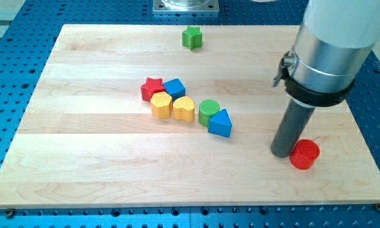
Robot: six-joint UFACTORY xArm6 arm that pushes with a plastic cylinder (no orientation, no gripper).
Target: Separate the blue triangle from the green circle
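Note:
The blue triangle (pixel 220 123) lies near the board's middle, touching the green circle (pixel 208 111) on its upper left. My tip (pixel 282 152) rests on the board well to the right of both, about a hundred pixels from the triangle. A red cylinder (pixel 304 154) sits right beside the tip on its right, touching or nearly touching the rod.
Left of the green circle, a cluster: yellow heart (pixel 183 108), yellow hexagon (pixel 161 104), red star (pixel 152 88), blue cube (pixel 174 88). A green star (pixel 192 38) sits near the top edge. The wooden board (pixel 82 164) lies on a blue perforated table.

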